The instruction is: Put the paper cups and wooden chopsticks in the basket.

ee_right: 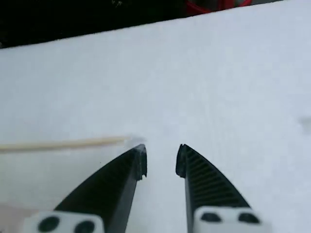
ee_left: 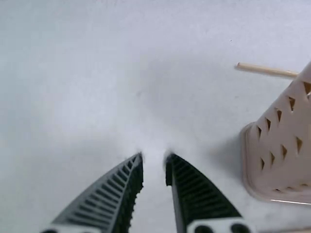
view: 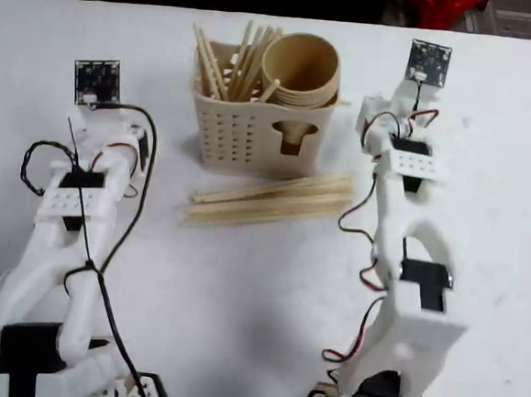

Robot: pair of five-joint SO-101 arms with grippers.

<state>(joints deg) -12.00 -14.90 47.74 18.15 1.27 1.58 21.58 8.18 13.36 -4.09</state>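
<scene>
While the basket (view: 243, 137) is standing at the far middle of the surface (view: 239, 298), I am logging what is sitting in it and around it. Paper cups (view: 301, 68) are nesting as one stack in its right part, mouth tilting up. Standing chopsticks (view: 228, 62) are leaning in its left part. Loose chopsticks (view: 270, 201) are lying as a bundle on the surface just near of the basket, running left to right, the right end slightly farther, outside the basket.

The left gripper (ee_left: 154, 158) is hanging over bare surface left of the basket, its fingers (ee_left: 121, 189) a little apart and gripping nothing. The basket wall is showing near it, not touching, and one stick end (ee_left: 267, 70) is poking past that wall.

The right gripper (ee_right: 161, 150) is hanging over the surface right of the basket, toward the far side. Its fingers (ee_right: 116, 184) are a narrow gap apart with nothing between them. One single chopstick (ee_right: 63, 144) is lying on the surface, its tip just beside one finger; touching or not, I cannot tell.
</scene>
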